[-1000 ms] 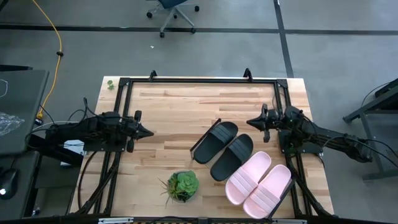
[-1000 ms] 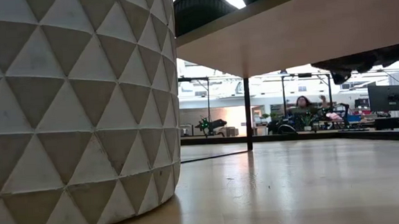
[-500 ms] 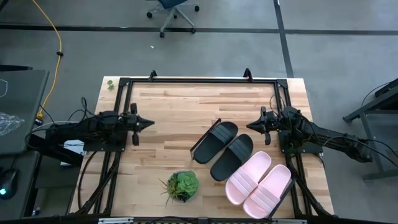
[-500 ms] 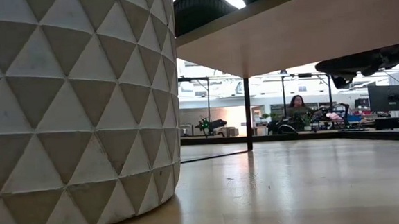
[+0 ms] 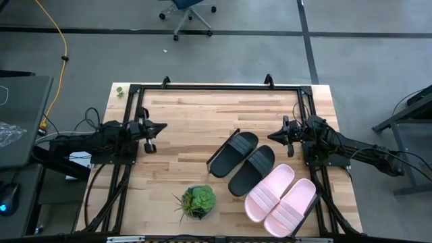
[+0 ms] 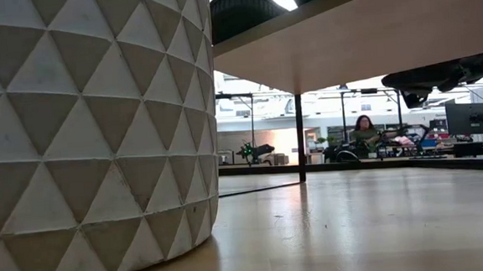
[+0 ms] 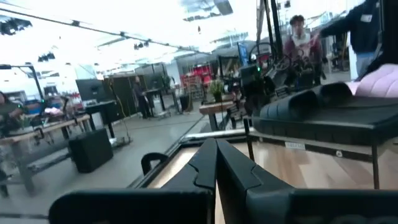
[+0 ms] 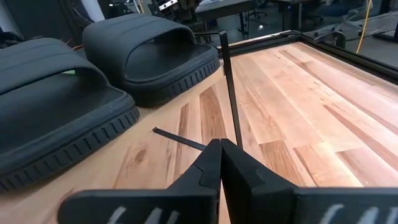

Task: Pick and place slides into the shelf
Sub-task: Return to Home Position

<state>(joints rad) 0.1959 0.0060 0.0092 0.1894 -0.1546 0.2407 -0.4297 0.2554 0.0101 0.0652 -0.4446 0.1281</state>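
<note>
On the table (image 5: 192,111), the slides (image 5: 251,171) lie near the closed right jaws, far from the closed left jaws.

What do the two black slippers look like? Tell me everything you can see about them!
The black slides are a matte dark pair that looks like rubber or foam. Each has a wide strap, an open toe and a grooved sole edge. They lie flat, soles down, side by side and slanted across the table, on the raised light-wood shelf. The pink slides sit right beside them on the same board. Nothing grips them.
</note>
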